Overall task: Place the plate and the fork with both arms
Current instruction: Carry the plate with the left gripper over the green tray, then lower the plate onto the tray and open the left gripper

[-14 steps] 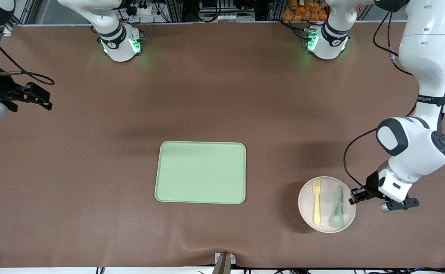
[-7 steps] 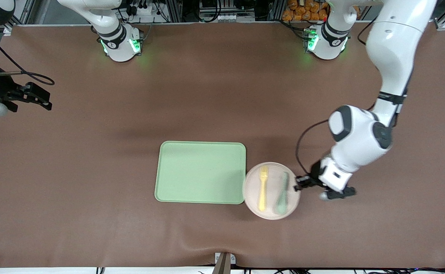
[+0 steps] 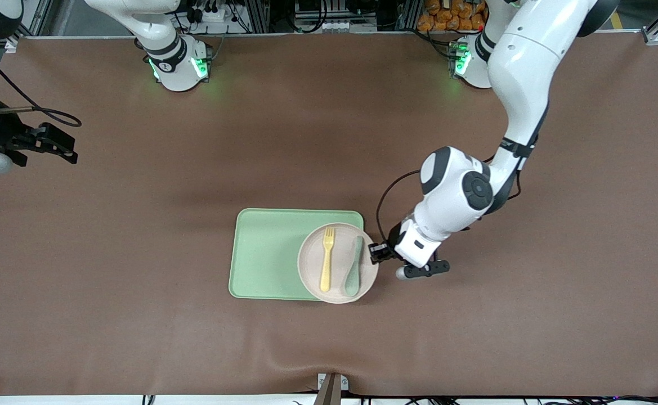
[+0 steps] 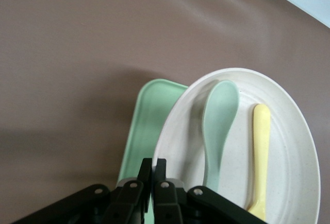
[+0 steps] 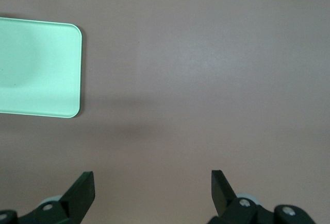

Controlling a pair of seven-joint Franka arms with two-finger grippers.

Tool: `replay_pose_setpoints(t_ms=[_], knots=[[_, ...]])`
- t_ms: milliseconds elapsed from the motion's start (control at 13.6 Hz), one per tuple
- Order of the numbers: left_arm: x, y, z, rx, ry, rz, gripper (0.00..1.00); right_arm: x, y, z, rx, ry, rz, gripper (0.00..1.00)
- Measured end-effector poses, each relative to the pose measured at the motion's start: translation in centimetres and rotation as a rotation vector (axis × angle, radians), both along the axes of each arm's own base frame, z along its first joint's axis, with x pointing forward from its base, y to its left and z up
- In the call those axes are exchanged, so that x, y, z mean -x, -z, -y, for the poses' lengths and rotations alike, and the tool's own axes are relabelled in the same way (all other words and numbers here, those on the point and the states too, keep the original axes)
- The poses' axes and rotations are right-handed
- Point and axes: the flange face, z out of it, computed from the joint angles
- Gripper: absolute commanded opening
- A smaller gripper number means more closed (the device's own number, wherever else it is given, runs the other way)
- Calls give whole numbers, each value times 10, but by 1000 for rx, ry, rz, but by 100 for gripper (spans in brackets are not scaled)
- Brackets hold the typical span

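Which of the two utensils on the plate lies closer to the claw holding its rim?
The pale teal-green plastic spoon, beside the left claw shut on the round beige plate; the pale-yellow plastic fork lies toward the right arm's end.

The left tool (image 3: 375, 253), pinched on the rim of the plate (image 3: 337, 262), has carried it from the left arm's end of the bench toward the middle. A second ago the plate lay well apart from the tray (image 3: 267, 253); half a second ago its edge just met the tray; now it overlaps the tray's end. The fork (image 3: 326, 259) and spoon (image 3: 354, 266) have ridden along on it.
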Motion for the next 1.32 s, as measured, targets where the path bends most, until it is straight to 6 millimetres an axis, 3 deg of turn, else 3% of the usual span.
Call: replay_pose_setpoints(t_ms=[587, 1320], knots=[[26, 67, 74, -83, -67, 101, 0, -1, 1, 0, -3, 0, -1, 100], [46, 96, 99, -86, -36, 108, 0, -1, 2, 0, -4, 1, -2, 100]])
